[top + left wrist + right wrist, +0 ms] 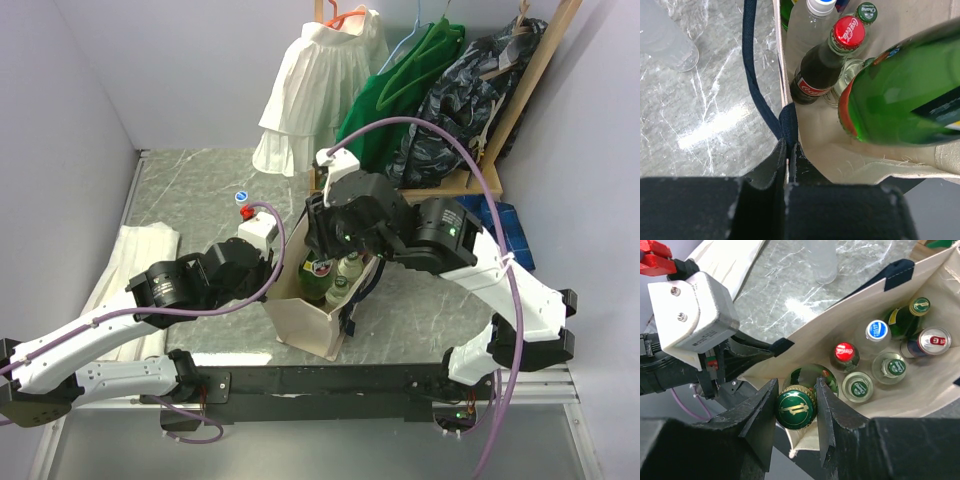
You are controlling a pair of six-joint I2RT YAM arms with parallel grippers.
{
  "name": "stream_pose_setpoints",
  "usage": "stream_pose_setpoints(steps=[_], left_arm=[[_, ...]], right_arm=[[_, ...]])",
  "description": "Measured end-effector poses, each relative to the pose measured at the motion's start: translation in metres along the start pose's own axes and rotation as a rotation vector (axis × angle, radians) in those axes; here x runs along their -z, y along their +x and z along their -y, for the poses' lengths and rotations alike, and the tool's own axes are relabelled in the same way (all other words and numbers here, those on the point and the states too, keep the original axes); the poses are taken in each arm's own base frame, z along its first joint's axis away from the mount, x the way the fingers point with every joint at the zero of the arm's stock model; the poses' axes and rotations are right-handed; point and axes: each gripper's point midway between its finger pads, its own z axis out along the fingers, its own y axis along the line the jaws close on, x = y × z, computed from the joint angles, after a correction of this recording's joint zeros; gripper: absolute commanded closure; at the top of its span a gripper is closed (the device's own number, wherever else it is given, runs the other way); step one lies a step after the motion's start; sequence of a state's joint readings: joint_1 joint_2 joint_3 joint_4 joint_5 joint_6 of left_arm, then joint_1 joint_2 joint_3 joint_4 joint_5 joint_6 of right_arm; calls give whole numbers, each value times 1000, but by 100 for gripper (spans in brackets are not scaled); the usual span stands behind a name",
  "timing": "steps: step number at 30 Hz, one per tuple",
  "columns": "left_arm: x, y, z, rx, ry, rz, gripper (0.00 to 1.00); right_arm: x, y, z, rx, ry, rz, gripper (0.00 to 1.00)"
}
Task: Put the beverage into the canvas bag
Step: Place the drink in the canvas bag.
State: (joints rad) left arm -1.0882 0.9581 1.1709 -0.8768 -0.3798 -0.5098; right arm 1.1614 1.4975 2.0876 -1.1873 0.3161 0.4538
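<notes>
The canvas bag is standing upright on the table, just toward 6 o'clock from the middle in the top view, with its mouth gaping open. The left gripper is pinching the bag's rim at its 9 o'clock side, the fingers pressed all but together on the canvas right where a navy handle is sewn on. The right gripper is reaching in from 3 o'clock and clamping the capped neck of a green bottle, its fingers partly spread and touching the cap on both sides. The bottle's body is hanging tilted inside the bag's mouth, in the corner nearest the left gripper; whether its base is resting on anything cannot be told. Deeper in the bag, toward 1 o'clock in the right wrist view, a cola bottle, several capped bottles and a can are standing close together. A folded white cloth is lying at 9 o'clock of the bag, and hung clothes are sitting at 12 o'clock.
</notes>
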Motion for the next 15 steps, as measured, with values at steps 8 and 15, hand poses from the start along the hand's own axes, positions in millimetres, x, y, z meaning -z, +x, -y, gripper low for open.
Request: stream_pose_setpoints(steps=[8,15], left_arm=[[0,0,0,1,-3,1,99],[0,0,0,4,-2,2,99]], right_arm=[[-17,12,-9,0,23,4,100],[-38,26,-7,-11,70,-2,100]])
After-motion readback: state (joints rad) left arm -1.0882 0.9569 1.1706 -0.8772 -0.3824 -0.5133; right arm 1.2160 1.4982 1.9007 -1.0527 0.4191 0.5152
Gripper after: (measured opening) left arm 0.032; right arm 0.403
